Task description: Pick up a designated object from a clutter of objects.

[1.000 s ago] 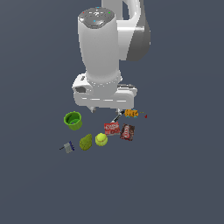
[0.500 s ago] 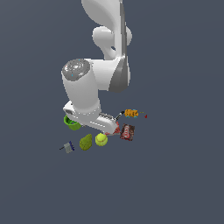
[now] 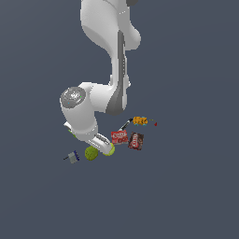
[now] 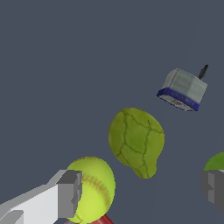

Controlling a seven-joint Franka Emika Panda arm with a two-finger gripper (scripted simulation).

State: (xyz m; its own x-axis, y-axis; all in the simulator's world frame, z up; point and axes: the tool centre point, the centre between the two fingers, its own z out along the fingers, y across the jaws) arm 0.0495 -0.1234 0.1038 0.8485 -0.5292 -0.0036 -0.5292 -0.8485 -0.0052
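The olive-green pear (image 4: 136, 141) lies on the dark floor with its narrow end pointing toward the gap between my fingers. My gripper (image 4: 140, 190) is open and empty, and one finger (image 4: 68, 194) overlaps the yellow-green ball (image 4: 94, 188). In the exterior view my hand (image 3: 100, 141) hangs low over the clutter, just above the pear (image 3: 91, 153) and the partly hidden ball (image 3: 109, 150). The pear is not between the fingers; it sits just off their line.
A grey-blue piece (image 4: 183, 89) lies beyond the pear and shows in the exterior view (image 3: 72, 157). The green cup's edge (image 4: 216, 162) is by my other finger (image 4: 213, 186). Two red packets (image 3: 119, 137) (image 3: 136, 140) and the orange-handled tool (image 3: 139, 121) lie toward the exterior view's right.
The arm has swung down and toward the exterior view's left, bringing the hand low over the pear and ball. The green cup is now hidden behind the arm. The objects have not moved.
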